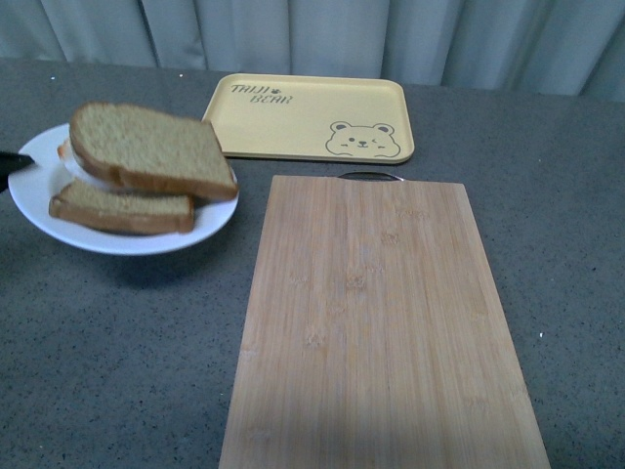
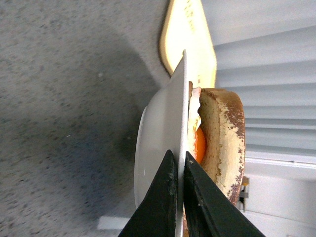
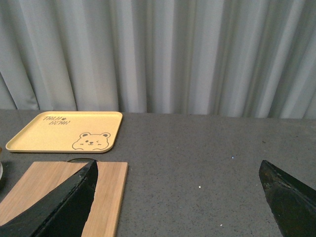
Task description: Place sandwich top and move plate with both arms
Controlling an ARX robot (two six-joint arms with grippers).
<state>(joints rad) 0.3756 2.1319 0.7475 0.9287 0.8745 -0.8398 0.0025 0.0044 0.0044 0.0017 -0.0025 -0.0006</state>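
Pale grey pleated curtains (image 3: 173,54) behind a speckled (dark grey) tabletop (image 1: 117,371).

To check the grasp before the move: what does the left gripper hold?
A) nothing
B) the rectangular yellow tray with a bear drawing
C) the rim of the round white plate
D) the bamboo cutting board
C: in the left wrist view, the left gripper is shut, its black fingers pinching the thin rim of the round white plate.

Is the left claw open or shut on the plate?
Shut on it: the left claw pinches the plate at its rim, between both fingers.
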